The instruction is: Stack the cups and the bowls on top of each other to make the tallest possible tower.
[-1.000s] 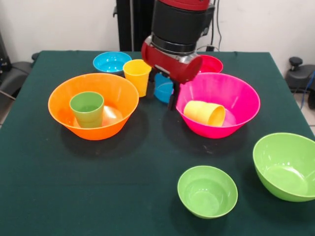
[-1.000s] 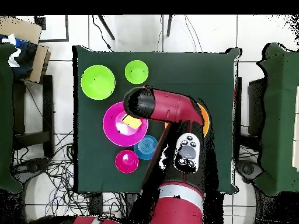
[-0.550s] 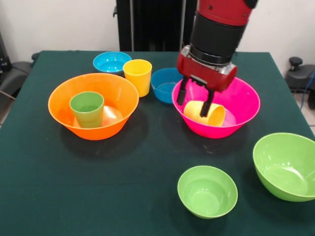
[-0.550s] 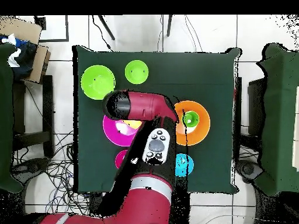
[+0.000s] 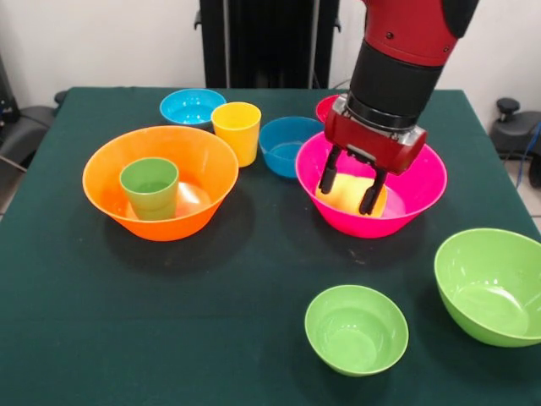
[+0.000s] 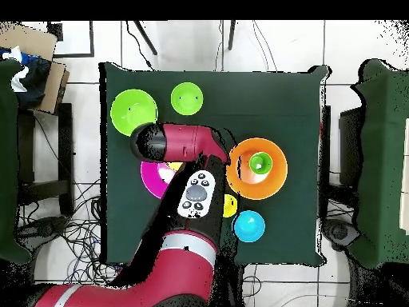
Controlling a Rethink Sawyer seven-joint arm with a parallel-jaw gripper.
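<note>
Seven bowls (image 5: 161, 182), three cups (image 5: 150, 188); parted fingers (image 5: 328, 173) astride the yellow cup (image 5: 348, 193).

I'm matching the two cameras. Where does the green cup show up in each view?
Front view: the green cup stands upright in the large orange bowl, left of centre.
Overhead view: the green cup sits in the same orange bowl, right of centre.
Shared landmark: the orange bowl.

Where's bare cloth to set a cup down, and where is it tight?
Free: the wide strip in front of the large orange bowl, left of the small lime green bowl. Crowded: the back row, where the light blue bowl, orange-yellow cup and darker blue bowl sit close beside the hot pink bowl under the tool.
</note>
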